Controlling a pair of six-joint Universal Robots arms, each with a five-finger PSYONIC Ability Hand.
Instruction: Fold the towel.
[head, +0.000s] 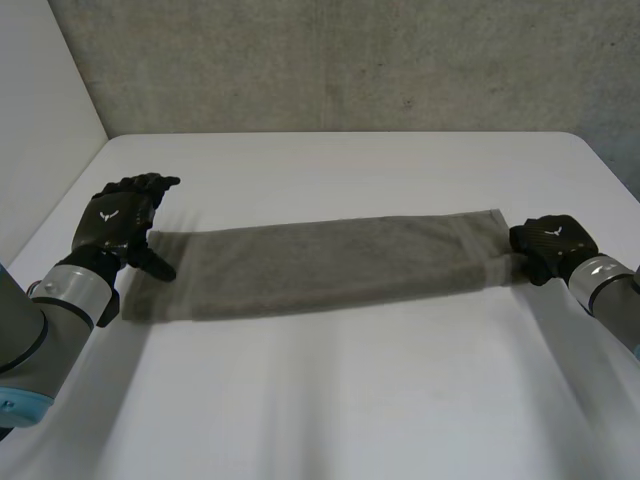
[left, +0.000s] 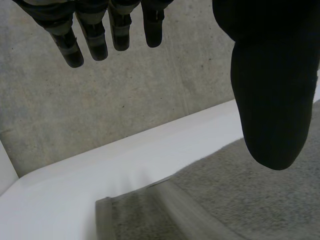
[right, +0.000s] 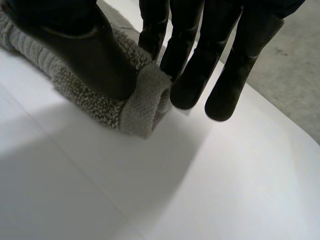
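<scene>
While the right hand (head: 550, 245) pinches one end of the towel (head: 320, 268), left hand (head: 118, 222) spread, holding nothing.

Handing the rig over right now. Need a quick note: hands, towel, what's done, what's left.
Left hand: open, fingers straight, at the towel's left end, holding nothing.
Right hand: thumb and fingers pinch the towel's right end, edge curled up.
Towel: long narrow strip lying across the white table.
Done: apparently a lengthwise fold.
To do: fold it end to end.
</scene>
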